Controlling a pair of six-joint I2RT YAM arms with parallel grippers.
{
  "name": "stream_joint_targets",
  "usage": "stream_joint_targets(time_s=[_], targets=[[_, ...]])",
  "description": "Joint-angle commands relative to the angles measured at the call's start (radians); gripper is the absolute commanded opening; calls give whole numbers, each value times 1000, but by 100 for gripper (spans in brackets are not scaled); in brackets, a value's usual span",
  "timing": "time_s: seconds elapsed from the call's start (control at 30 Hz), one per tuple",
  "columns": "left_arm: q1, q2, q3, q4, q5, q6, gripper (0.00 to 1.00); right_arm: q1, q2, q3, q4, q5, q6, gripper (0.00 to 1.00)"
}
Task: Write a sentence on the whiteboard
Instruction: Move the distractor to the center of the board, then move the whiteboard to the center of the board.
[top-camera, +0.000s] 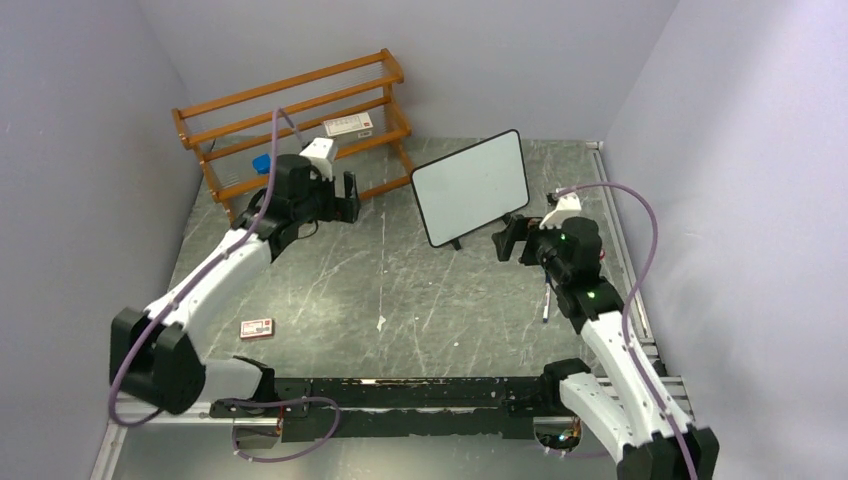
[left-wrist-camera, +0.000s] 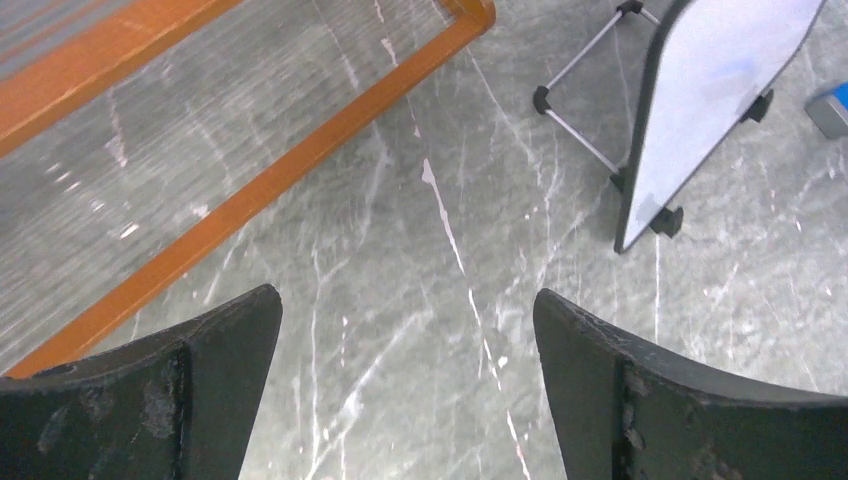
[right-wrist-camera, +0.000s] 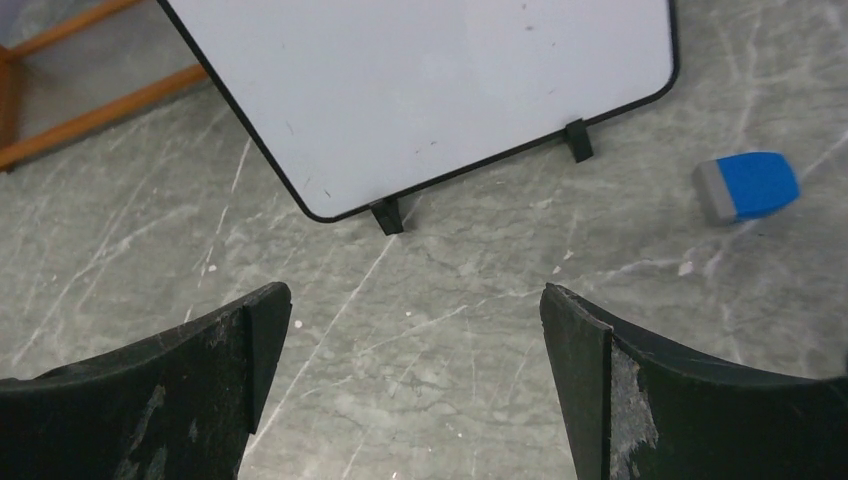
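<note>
- Grey marbled counter (top-camera: 400, 300), streaked with white veins, fills the floor of a pale lilac enclosure.
- Orange wooden rack (top-camera: 290, 105) with slatted shelves stands at the far left corner of the counter.
- Left arm (top-camera: 210, 275), white and black, reaches from the near left toward the rack. The left fingers (left-wrist-camera: 230, 340) are spread wide above bare counter with nothing between them.
- Right arm (top-camera: 600, 340) reaches up the right side. The right fingers (right-wrist-camera: 250, 330) are also spread wide and hold nothing; they point at the lower edge of the board.
- Whiteboard (top-camera: 470, 185) stands tilted on the far middle of the counter, between the two arms and just right of the rack. It rests on two short black feet (right-wrist-camera: 387, 215). Its face is white with a few tiny specks.
- Blue eraser (right-wrist-camera: 750, 185) with a grey end lies on the counter near the board's right corner, apart from it.
- Thin dark marker (top-camera: 545, 303) lies on the counter just beside the right arm.
- Small red-and-white box (top-camera: 257, 328) lies on the near left counter beside the left arm.
</note>
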Motion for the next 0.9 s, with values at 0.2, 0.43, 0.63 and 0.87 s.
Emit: stream_joint_targets(time_s=[0.2, 0.43, 0.63, 0.87], targets=[[-38, -283, -190, -50, -149, 46, 100, 27, 365, 53, 181, -131, -27, 94], [-53, -314, -227, -40, -270, 61, 100, 138, 570, 102, 273, -58, -34, 82], [-55, -344, -242, -30, -292, 68, 100, 195, 737, 139, 341, -20, -11, 66], [-61, -352, -243, -24, -293, 69, 100, 235, 862, 177, 389, 34, -10, 54]])
